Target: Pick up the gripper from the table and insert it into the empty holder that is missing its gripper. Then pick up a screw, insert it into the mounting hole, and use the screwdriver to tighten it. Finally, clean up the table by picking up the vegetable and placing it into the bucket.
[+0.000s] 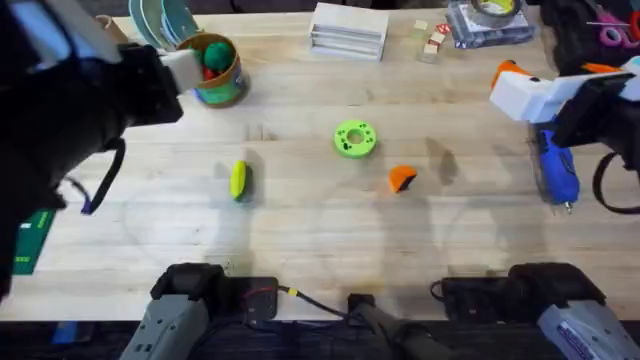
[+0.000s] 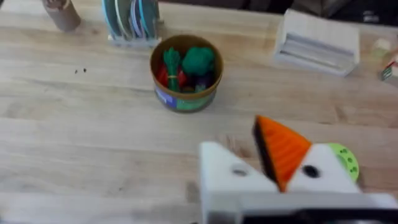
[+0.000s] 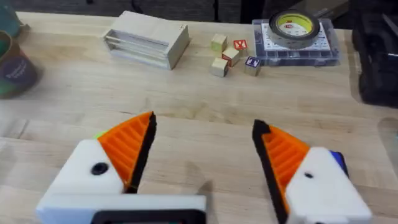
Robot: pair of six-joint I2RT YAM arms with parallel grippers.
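The loose orange gripper (image 1: 401,178) lies on the table right of centre. The lime-green disc (image 1: 354,138) with the small dark screws sits just behind it. A yellow vegetable (image 1: 239,180) lies left of centre. The blue screwdriver (image 1: 555,170) rests at the right, under my right arm. My left gripper (image 2: 239,140) hovers high near the bucket (image 2: 185,71), shut and holding nothing. One side of it is the bare white holder (image 2: 227,174) and the other carries an orange tip. My right gripper (image 3: 205,124) is open, with orange tips on both sides, and hangs over the right side (image 1: 512,85).
The bucket (image 1: 215,70) holds green and red toy vegetables. At the back stand a plate rack (image 1: 165,20), a white box (image 1: 348,28), small blocks (image 1: 432,40) and a tape roll on a clear case (image 1: 490,20). A brown paper cup (image 2: 61,12) stands at the far left.
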